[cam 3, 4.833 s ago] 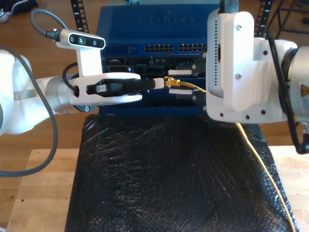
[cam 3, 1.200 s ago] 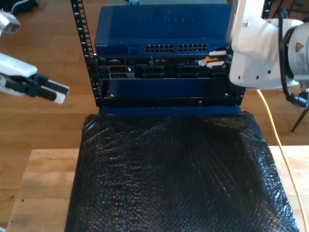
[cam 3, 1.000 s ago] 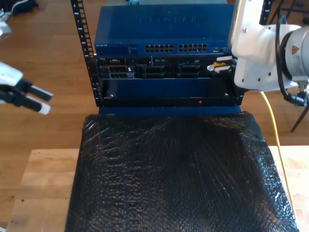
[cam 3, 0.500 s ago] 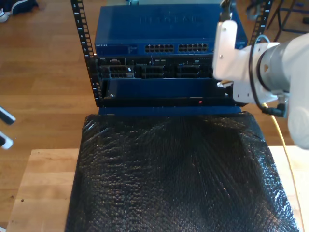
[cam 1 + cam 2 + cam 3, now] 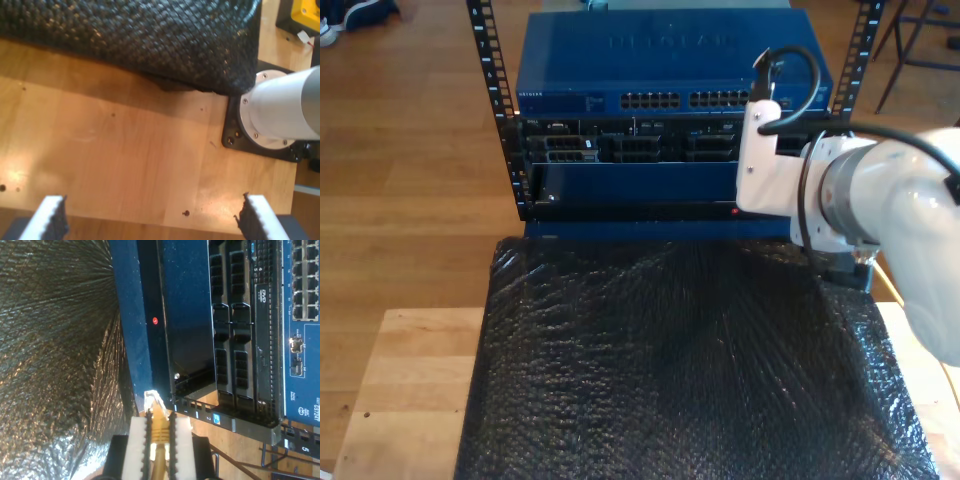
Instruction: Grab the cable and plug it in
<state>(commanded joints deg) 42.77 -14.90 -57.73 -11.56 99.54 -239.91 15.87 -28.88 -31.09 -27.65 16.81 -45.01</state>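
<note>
**White arm in front of blue rack**

Blue network switch (image 5: 660, 65) atop a black rack (image 5: 650, 160), port rows facing the camera. White arm (image 5: 880, 210) reaching in from the exterior view's right, its flat white plate covering the rack's right end. Thin yellow cable (image 5: 892, 288) just visible below the arm. Black textured mat (image 5: 670, 370) spread over a wooden table (image 5: 405, 390). Wood floor (image 5: 410, 150) beyond.

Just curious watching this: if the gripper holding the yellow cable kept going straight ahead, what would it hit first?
Probably the dark blue front of the rack. The cable in my second gripper points that way, though depth is unclear.
</note>
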